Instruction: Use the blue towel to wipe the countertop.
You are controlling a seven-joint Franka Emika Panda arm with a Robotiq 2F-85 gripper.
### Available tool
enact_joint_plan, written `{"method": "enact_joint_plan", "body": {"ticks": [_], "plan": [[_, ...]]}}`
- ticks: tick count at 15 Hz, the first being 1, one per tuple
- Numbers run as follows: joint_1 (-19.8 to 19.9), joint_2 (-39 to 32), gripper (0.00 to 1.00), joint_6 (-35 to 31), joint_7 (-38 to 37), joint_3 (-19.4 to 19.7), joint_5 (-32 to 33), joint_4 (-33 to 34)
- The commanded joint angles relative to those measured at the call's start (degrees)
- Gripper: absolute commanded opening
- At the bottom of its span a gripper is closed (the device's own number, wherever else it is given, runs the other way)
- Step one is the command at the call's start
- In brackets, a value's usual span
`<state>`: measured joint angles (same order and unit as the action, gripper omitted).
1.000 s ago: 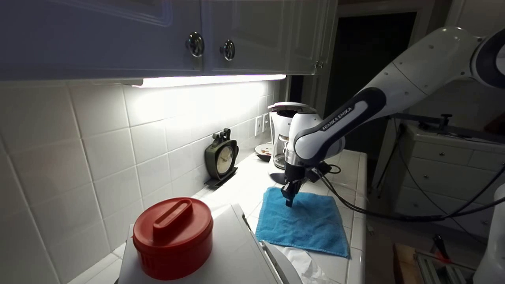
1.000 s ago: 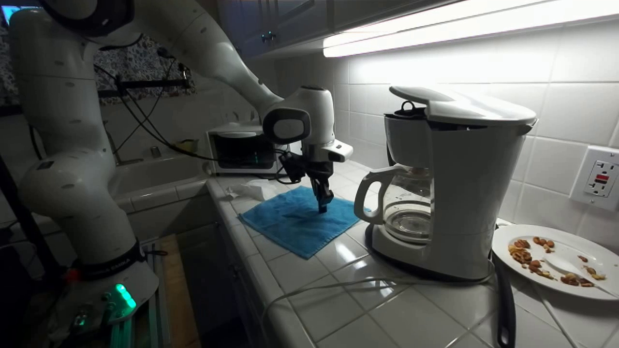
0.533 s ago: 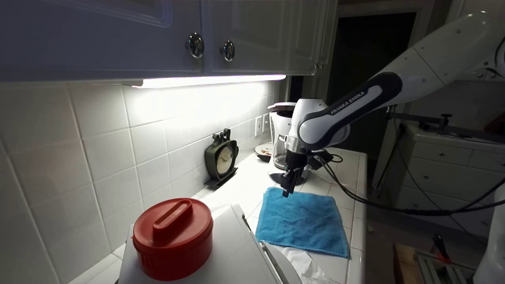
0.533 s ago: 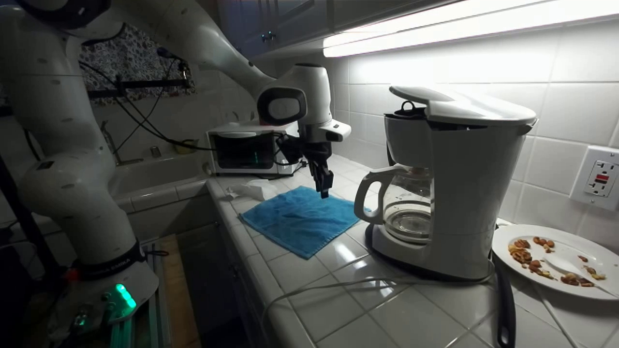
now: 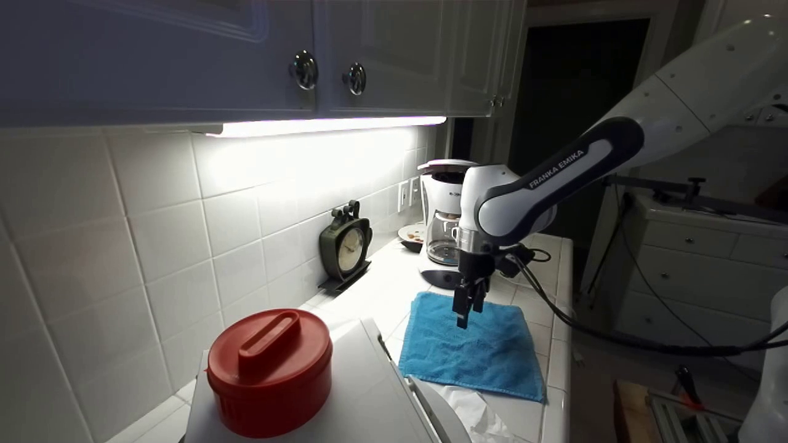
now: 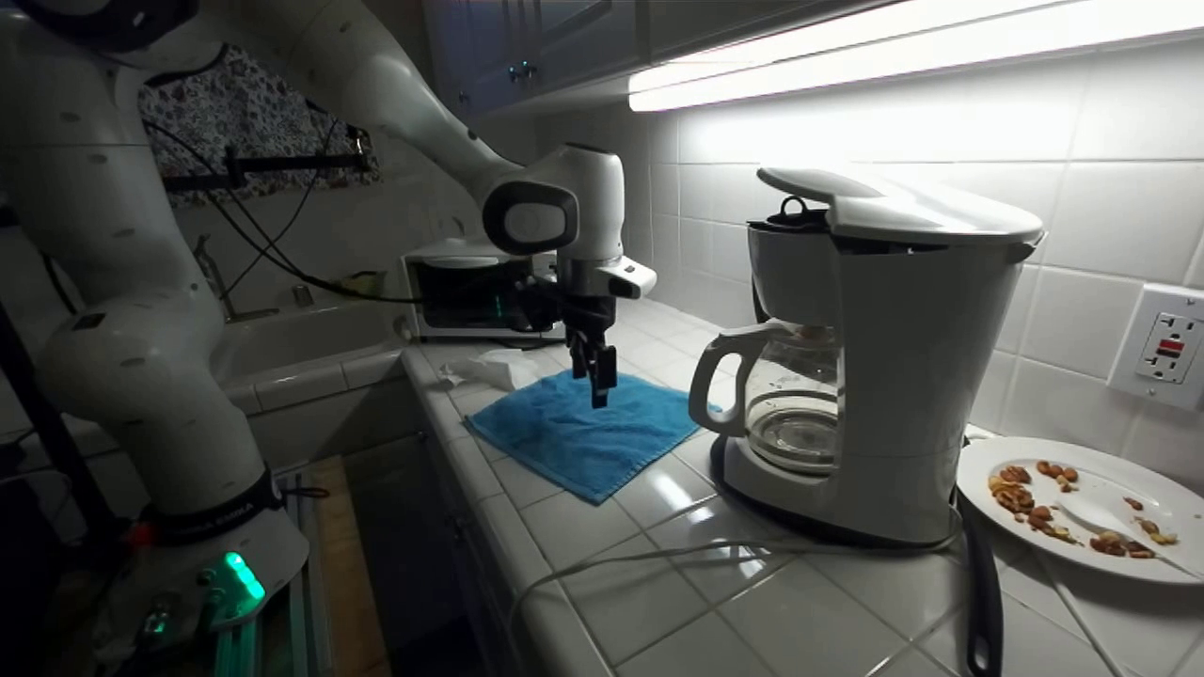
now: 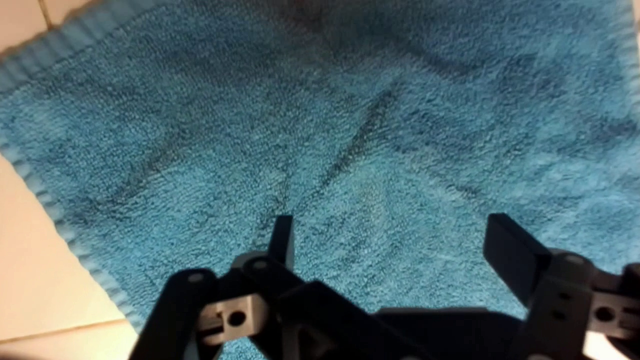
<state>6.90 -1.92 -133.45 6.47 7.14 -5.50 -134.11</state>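
Observation:
The blue towel (image 5: pixel 474 363) lies spread flat and lightly creased on the white tiled countertop (image 5: pixel 385 292). In an exterior view the towel (image 6: pixel 564 447) has one corner towards the coffee maker. My gripper (image 6: pixel 591 390) points down over its middle part. Seen from the wrist, the gripper (image 7: pixel 390 220) stands open, its black fingertips (image 7: pixel 515 257) wide apart. Below them stretches the towel (image 7: pixel 350 145), with no fabric pinched up between them. The tips do not touch the cloth. Bare countertop (image 7: pixel 45 265) shows past the towel's left edge.
A white coffee maker (image 6: pixel 912 376) stands close to the towel, its cord (image 6: pixel 658 557) lying across the tiles. Behind is a plate (image 6: pixel 978 461) of nuts. Crumpled white paper (image 5: pixel 474 418) touches the towel's near side. A red-lidded container (image 5: pixel 271 375) sits on the toaster oven (image 5: pixel 363 394).
The gripper was shut with its tip at the towel a second ago. It rose, shifted towards the toaster oven, came lower again, and its fingers spread. The towel has not visibly moved.

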Motion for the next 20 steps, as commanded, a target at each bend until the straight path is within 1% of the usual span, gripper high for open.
{"method": "enact_joint_plan", "body": {"ticks": [1,5,9,10,11,15,20], "plan": [[-0.2,1.5,1.0,-4.6,0.4,-0.5,-0.2,-4.3],[-0.5,1.0,1.0,-11.7,0.9,-0.9,-1.1,-7.3],[-0.7,0.5,1.0,-15.5,1.0,-1.5,-1.4,-9.3],[-0.7,0.4,0.83,-15.9,1.1,-1.6,-1.3,-9.5],[-0.7,0.4,0.74,-16.4,1.1,-1.6,-1.3,-9.8],[-0.6,0.4,0.44,-17.1,1.7,-1.6,-1.4,-10.1],[-0.3,0.9,0.1,-16.6,2.0,-1.2,-1.3,-9.7]]}}
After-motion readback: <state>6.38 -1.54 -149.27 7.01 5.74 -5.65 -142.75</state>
